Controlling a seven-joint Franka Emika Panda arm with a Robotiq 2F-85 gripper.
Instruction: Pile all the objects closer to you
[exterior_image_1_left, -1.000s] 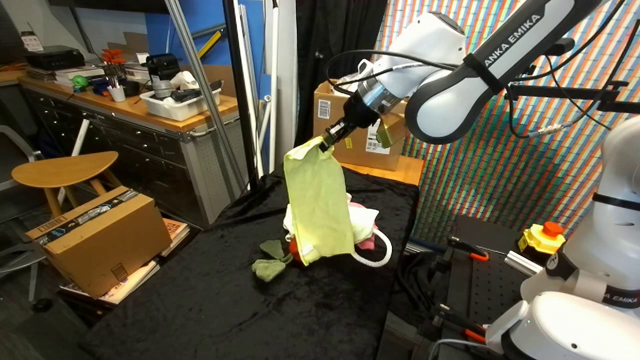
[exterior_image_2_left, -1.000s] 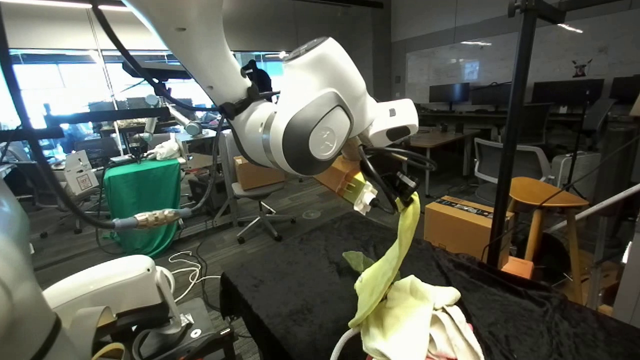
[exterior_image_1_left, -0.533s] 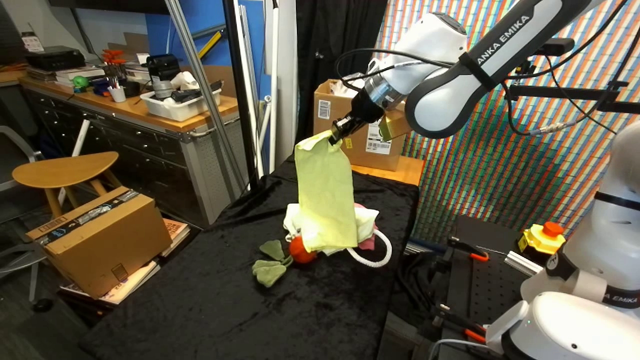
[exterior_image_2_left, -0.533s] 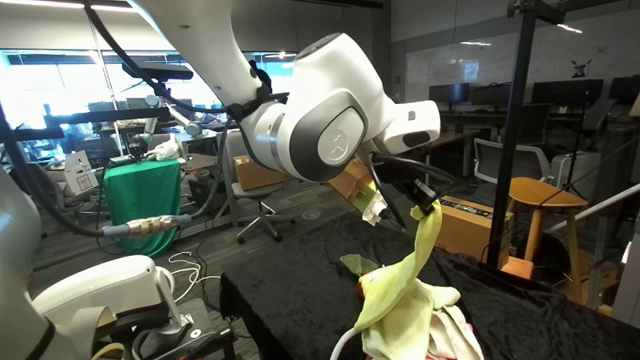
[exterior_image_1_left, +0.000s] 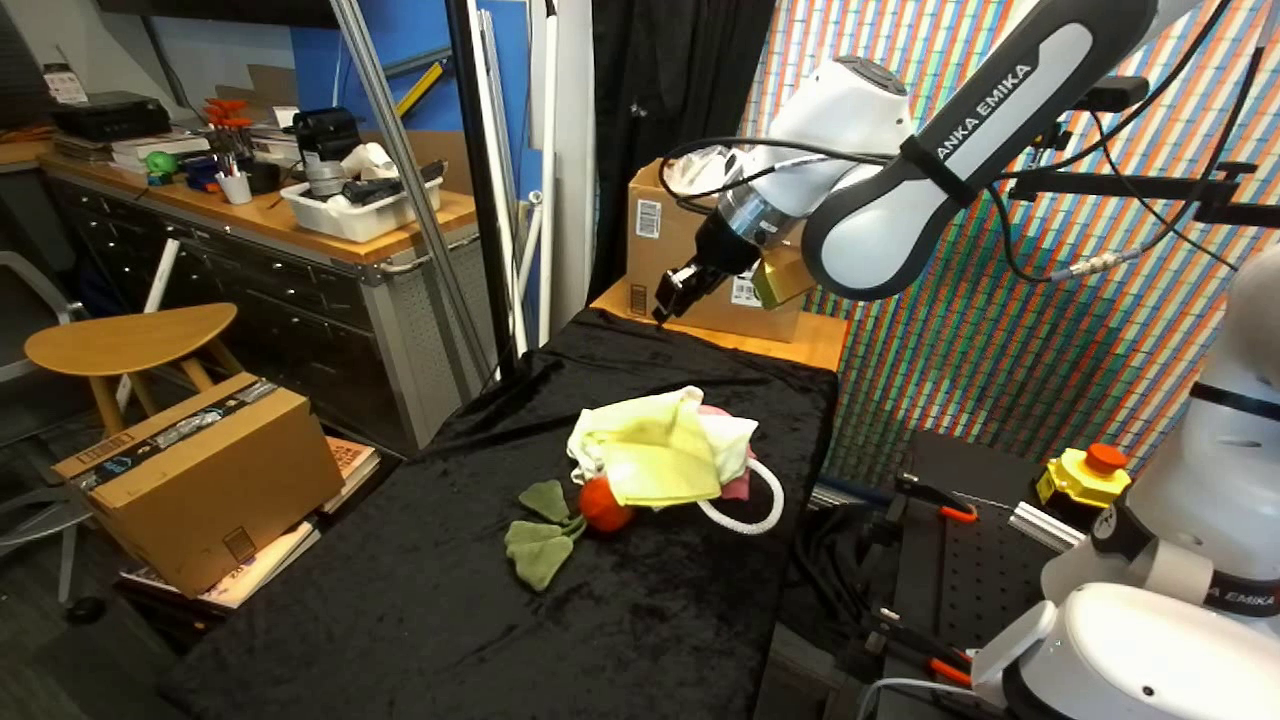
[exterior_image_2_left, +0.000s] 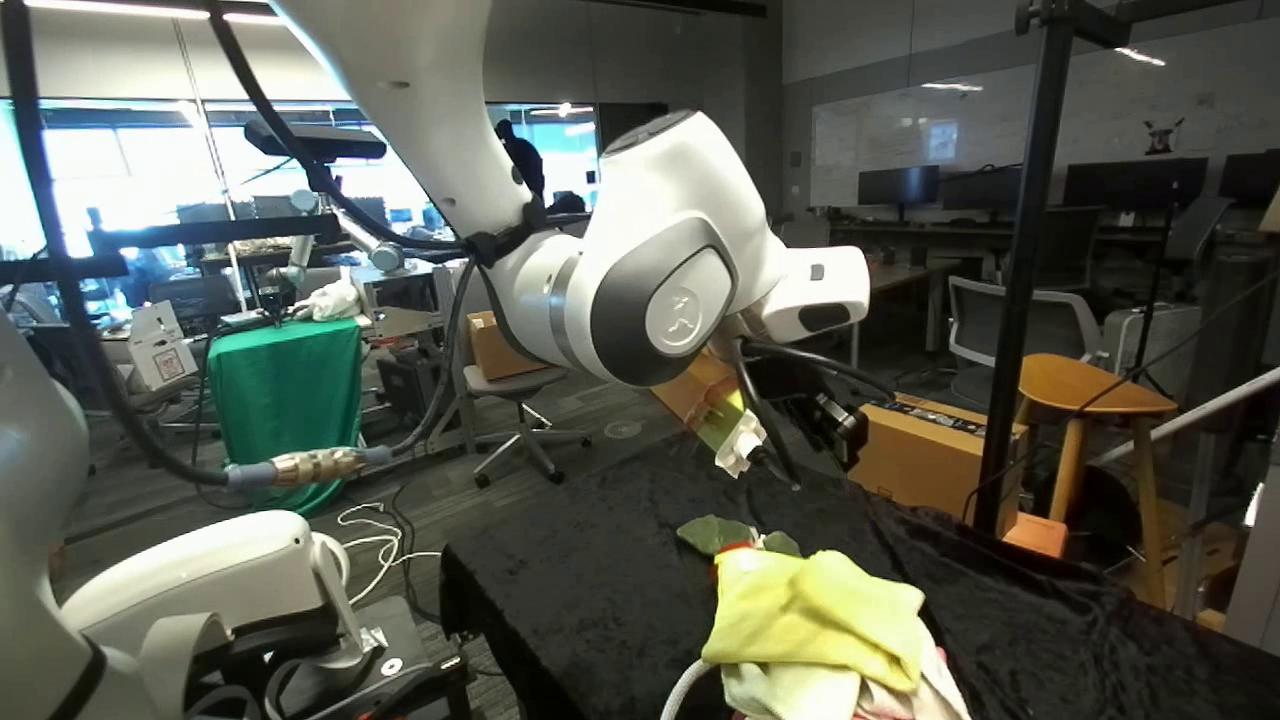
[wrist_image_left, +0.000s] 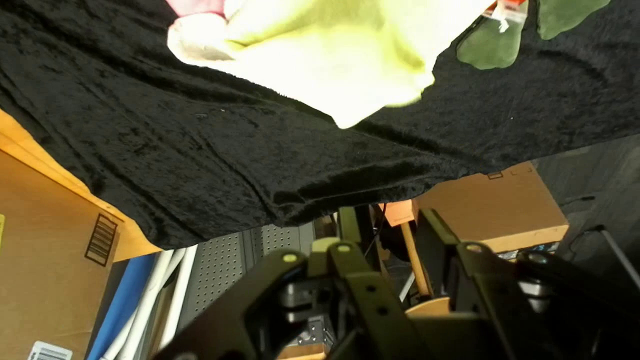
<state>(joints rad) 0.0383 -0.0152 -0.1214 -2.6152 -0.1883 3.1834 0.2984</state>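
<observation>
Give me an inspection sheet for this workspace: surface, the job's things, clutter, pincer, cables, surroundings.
surface: black velvety cover, wrinkled
job's things: yellow cloth draped over a white cloth; pink cloth showing at the edge; white rope loop sticking out sideways; red-and-green item by the yellow cloth's edge
clutter: filled white tub on the side workbench; cardboard box on books
pincer: open, holding nothing, apart from the cloths
cables: black cable looping beside the arm
surroundings: wooden stool; yellow box with red button
</observation>
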